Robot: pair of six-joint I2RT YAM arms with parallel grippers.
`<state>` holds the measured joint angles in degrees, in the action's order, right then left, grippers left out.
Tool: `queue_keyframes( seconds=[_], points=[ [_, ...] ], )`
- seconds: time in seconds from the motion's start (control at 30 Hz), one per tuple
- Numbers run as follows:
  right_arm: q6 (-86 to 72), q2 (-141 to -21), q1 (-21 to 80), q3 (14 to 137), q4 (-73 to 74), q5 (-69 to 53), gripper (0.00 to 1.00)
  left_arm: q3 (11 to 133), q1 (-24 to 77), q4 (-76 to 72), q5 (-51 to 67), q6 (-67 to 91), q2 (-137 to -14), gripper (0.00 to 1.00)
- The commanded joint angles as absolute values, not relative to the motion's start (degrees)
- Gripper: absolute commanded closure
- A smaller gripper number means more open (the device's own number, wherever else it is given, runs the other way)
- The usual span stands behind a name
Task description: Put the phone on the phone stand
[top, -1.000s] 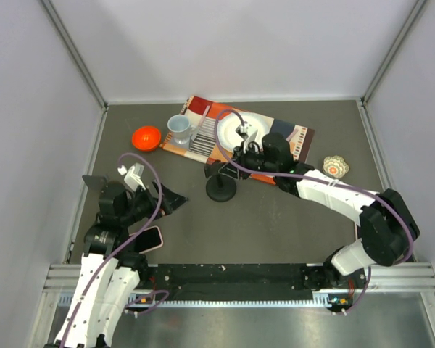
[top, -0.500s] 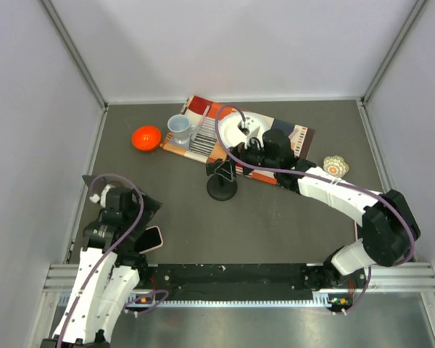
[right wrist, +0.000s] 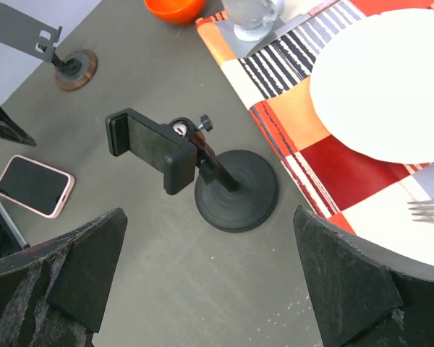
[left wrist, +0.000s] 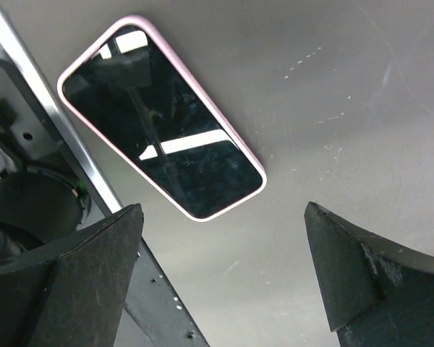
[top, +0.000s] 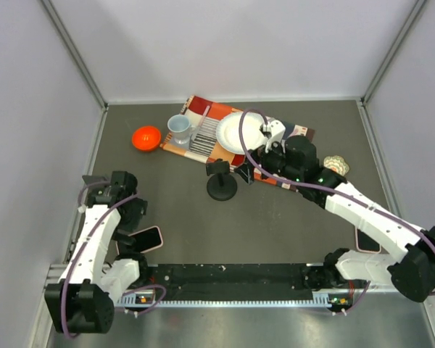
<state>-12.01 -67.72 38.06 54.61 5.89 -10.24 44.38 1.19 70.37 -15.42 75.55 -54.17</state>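
Note:
The phone, dark-screened in a pink case, lies flat on the grey table by the near rail, also seen as the phone and the phone. My left gripper hangs open just short of it with nothing between its fingers; from above the left gripper is right beside the phone. The black phone stand has a round base and an empty clamp on top. My right gripper stands open above and just right of the stand, not touching it.
Behind the stand lies a striped placemat with a white plate, a cup and a fork. An orange bowl sits left of it. A small grey holder stands far left. A patterned trinket sits at the right.
My right gripper has opened and drawn back to the right from the stand's clamp. My left arm has swung back toward the near left, bringing its open gripper to the phone.

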Motion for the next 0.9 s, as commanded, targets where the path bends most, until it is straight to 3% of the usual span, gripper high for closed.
queue_keyframes(
  seconds=[0.0,0.3,0.87],
  points=[
    [-10.0,-64.0,37.5,52.3,6.5,-7.9,0.01,42.6,-4.8,71.6,-9.2,78.4,-55.4,0.02],
    [-6.2,-57.7,37.4,47.8,6.3,-6.0,0.01,42.1,-9.3,70.7,-3.2,82.5,-58.6,0.03],
    [-4.2,-54.2,35.8,42.7,2.6,-7.6,0.01,36.5,-9.5,66.5,-3.8,90.6,-61.2,0.05]
  ],
)
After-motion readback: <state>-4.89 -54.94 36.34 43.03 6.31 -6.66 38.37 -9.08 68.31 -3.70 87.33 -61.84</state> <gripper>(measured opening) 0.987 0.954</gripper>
